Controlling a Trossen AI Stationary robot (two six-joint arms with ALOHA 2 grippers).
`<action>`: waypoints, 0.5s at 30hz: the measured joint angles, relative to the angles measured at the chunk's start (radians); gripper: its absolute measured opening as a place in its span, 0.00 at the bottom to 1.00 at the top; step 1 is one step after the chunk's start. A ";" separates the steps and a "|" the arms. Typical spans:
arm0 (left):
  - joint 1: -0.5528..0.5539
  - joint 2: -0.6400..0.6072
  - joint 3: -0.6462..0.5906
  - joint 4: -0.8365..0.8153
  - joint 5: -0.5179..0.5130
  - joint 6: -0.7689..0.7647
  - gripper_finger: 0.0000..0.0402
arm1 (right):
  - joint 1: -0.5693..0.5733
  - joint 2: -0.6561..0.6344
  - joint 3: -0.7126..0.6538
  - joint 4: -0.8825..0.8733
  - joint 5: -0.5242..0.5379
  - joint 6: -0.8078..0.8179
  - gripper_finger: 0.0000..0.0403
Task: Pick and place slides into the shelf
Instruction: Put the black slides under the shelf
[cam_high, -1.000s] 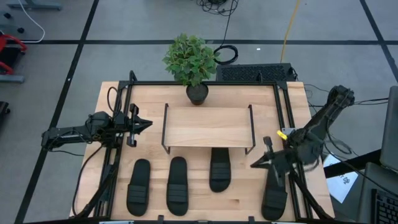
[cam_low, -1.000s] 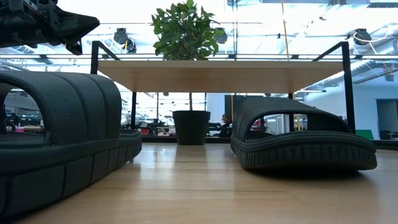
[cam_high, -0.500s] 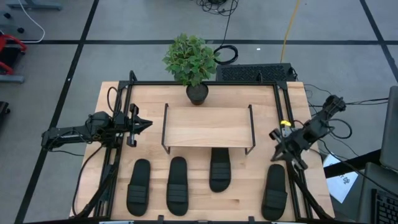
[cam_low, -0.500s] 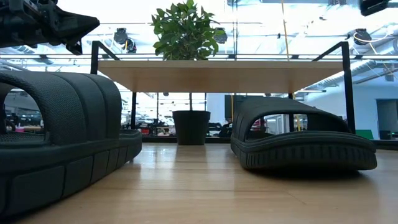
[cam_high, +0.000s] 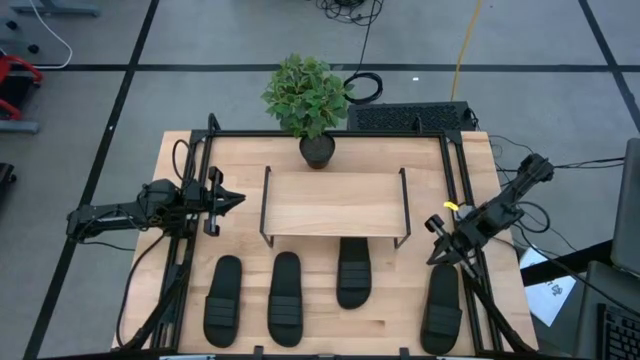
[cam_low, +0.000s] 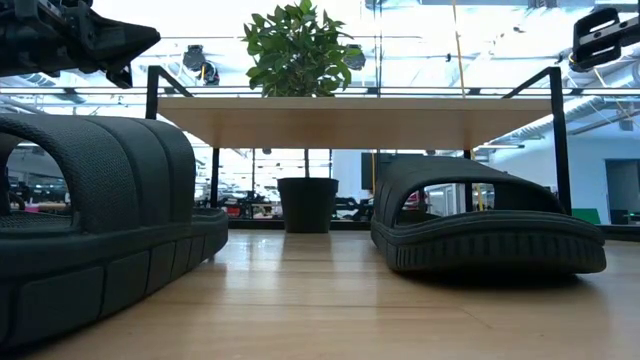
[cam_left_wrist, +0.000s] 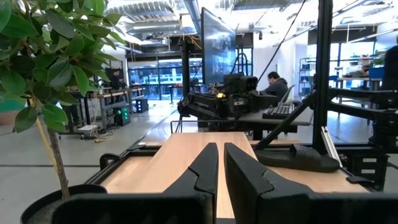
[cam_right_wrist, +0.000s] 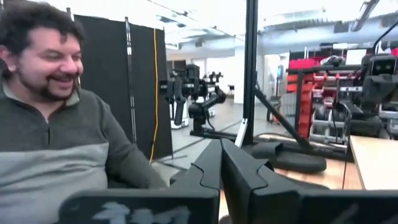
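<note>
The shelf (cam_high: 335, 203), a light plank on black wire legs, stands mid-table. Four black slides lie flat on their soles along the near edge: one at the left (cam_high: 222, 298), one beside it (cam_high: 284, 298), one (cam_high: 352, 272) with its far end under the shelf's near edge, and one at the right (cam_high: 441, 307). My right gripper (cam_high: 434, 256) is shut and empty, raised above the right slide's far end; it shows at the top right of the low view (cam_low: 604, 36). My left gripper (cam_high: 234, 200) waits shut and empty, left of the shelf.
A potted plant (cam_high: 310, 100) stands behind the shelf. Black rails (cam_high: 452, 170) frame the tabletop. A keyboard (cam_high: 410, 117) lies beyond the right edge. A person in a grey sweater (cam_right_wrist: 56, 155) shows in the right wrist view, beyond the table.
My right gripper has drawn back from over the right slide toward the table's right edge, sunk and turned, and it now shows at the top right of the low view. The slides lie where they were.
</note>
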 joint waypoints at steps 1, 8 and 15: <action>0.000 0.000 0.000 0.000 0.000 0.000 0.08 | 0.000 0.001 -0.004 0.003 0.000 -0.009 0.00; 0.000 0.000 0.000 0.000 0.000 0.000 0.08 | 0.000 0.000 -0.009 -0.027 -0.002 0.004 0.00; 0.000 0.000 0.000 0.000 0.000 0.000 0.08 | 0.000 0.000 -0.011 -0.046 -0.003 0.004 0.00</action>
